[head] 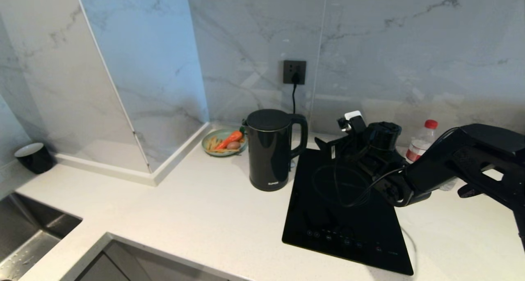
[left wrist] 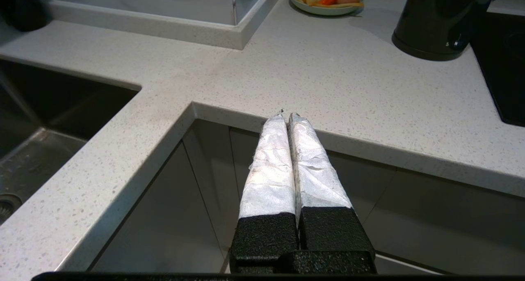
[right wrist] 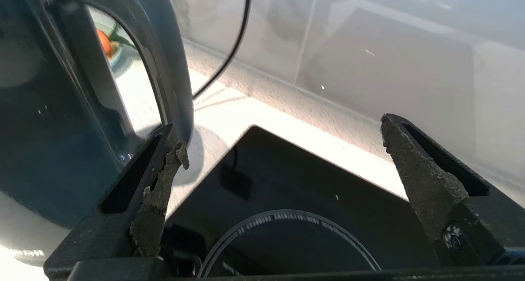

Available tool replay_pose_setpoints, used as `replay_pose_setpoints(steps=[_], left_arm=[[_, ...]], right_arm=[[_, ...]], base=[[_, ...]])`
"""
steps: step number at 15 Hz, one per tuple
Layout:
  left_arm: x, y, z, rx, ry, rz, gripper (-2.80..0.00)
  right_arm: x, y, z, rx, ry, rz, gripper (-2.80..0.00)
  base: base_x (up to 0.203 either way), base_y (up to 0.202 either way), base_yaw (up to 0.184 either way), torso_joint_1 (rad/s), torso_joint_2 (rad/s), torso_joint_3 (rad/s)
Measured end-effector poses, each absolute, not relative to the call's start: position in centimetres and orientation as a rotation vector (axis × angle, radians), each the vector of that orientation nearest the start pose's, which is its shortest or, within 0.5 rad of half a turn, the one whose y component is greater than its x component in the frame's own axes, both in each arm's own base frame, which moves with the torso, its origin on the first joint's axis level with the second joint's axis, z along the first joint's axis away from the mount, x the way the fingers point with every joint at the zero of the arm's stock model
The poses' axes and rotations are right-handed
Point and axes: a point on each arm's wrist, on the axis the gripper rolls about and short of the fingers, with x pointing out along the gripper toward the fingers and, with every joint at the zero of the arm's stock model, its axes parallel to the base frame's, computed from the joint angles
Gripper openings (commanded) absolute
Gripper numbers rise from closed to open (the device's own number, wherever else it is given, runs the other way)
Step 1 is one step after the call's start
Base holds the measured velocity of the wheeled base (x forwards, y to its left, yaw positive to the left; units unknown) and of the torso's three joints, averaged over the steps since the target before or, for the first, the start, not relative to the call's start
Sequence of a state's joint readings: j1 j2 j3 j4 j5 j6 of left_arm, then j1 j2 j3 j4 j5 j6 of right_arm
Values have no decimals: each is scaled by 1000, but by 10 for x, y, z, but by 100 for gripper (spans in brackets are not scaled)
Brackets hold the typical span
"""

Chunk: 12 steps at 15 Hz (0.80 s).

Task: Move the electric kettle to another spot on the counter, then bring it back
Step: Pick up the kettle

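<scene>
Electric kettle (head: 270,149) stands upright on the table (head: 197,215), near the back wall, just left of the black cooktop (head: 348,215). Lid on, loop handle faces right toward the cooktop. White lettering shows low on the body. Can't tell if it sits on a base disc.

Right gripper (right wrist: 283,149) is over the back part of the cooktop, just right of the kettle handle. Jaws wide apart, holding nothing. In the right wrist view one finger (right wrist: 151,190) sits close beside the handle (right wrist: 164,67); can't tell whether it touches. The other finger is well clear, over the cooktop glass. Handle is not between the jaws. The right arm comes in from the right edge of the head view.

Left gripper (left wrist: 287,116) is parked off the table, in front of its front edge, above the cabinet fronts. Jaws together, white-wrapped fingers (left wrist: 270,166) pressed side by side, nothing in them. It is outside the head view.

Also on the table: green plate (head: 213,149) with a carrot and other food behind-left of the kettle, black cup (head: 35,157) at far left, a clear bottle with red cap (head: 422,143) behind the right arm. Cord (head: 293,96) runs from the wall socket (head: 294,71) down behind the kettle. Sink (head: 28,240) at front left.
</scene>
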<state>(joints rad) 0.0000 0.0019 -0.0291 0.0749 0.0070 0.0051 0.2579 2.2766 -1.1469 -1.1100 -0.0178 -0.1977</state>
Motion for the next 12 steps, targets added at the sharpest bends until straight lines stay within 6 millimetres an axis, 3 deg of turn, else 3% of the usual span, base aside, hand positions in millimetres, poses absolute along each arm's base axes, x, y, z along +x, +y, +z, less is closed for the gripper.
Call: replay_pose_setpoints(steps=[12], left_arm=[[-25, 0, 76, 5, 48, 7, -280]], right_arm=[[465, 132, 96, -201, 8, 270, 0]], base=[[0, 0, 0, 0, 0, 0]])
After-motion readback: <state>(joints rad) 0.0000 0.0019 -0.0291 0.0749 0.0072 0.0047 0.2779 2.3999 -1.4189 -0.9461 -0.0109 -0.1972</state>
